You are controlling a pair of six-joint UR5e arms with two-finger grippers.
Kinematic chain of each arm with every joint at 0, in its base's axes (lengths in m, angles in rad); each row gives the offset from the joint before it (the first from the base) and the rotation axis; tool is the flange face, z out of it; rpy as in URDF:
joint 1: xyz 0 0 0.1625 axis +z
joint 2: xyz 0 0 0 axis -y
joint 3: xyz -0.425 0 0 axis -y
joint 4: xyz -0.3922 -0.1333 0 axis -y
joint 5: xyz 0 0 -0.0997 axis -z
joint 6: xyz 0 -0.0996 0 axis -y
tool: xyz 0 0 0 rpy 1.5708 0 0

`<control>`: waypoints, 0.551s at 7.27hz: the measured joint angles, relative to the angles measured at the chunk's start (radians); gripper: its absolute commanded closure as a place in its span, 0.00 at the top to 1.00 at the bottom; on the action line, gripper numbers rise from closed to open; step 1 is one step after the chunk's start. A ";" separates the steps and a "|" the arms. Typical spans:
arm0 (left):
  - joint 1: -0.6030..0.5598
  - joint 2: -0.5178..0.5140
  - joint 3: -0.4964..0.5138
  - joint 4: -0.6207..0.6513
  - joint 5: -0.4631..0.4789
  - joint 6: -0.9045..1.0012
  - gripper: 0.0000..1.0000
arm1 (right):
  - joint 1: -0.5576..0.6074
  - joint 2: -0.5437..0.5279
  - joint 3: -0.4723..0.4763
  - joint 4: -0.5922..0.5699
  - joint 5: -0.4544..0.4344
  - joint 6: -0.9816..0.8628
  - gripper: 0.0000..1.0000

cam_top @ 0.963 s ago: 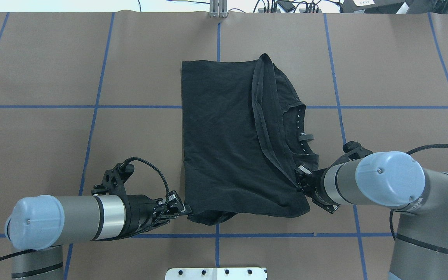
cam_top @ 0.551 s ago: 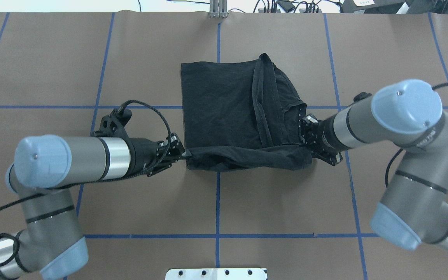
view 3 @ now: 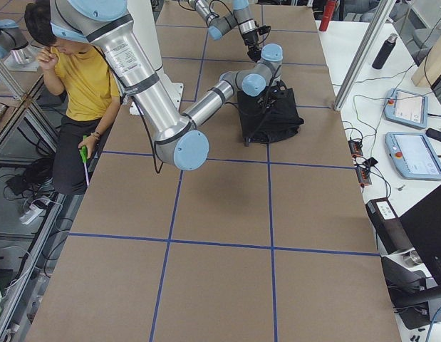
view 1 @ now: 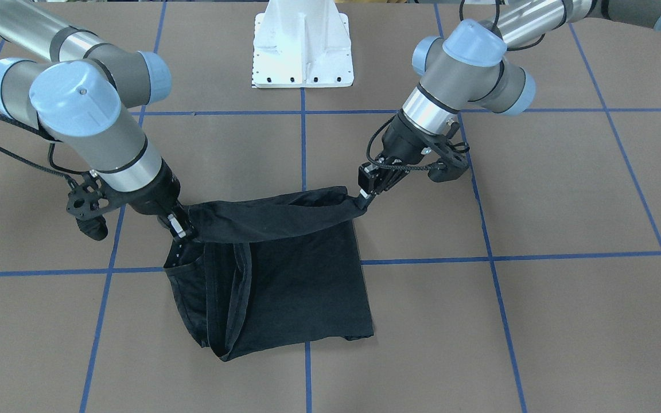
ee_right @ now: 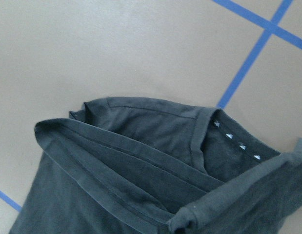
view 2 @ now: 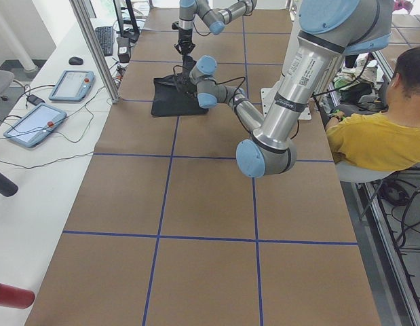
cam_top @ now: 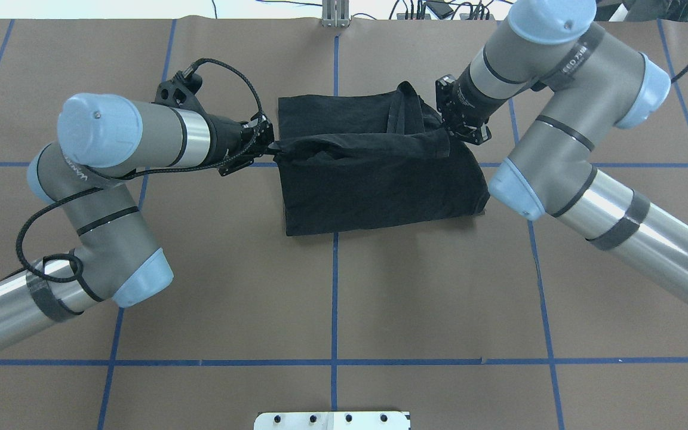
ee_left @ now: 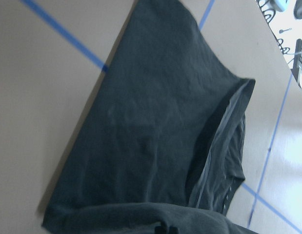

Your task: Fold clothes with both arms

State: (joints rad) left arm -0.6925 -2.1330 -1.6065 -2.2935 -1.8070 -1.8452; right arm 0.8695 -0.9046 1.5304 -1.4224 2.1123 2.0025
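**A:** T-shirt [cam_top: 380,191], where is it?

**B:** In the middle of the table [cam_top: 200,286], partly doubled. One edge hangs raised above the flat part.

**A:** Who holds it?

**B:** The left gripper [cam_top: 272,147] and right gripper [cam_top: 441,128] each pinch one end.

**A:** What's the risk?

**B:** The pinches are thin. A slip or uneven lowering would likely land the fold skewed and bunched.

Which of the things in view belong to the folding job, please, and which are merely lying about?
Part of the job:
black T-shirt
left gripper, shut on one end of its raised edge
right gripper, shut on the other end

Lying about, on the side bench:
tablets
computer mouse
dark bottle
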 measured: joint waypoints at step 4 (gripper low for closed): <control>-0.086 -0.181 0.335 -0.056 -0.004 0.086 0.73 | 0.039 0.180 -0.425 0.200 0.022 -0.103 0.99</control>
State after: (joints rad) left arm -0.7781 -2.3136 -1.2712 -2.3494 -1.8112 -1.7589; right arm 0.9090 -0.7241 1.1058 -1.2222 2.1339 1.8998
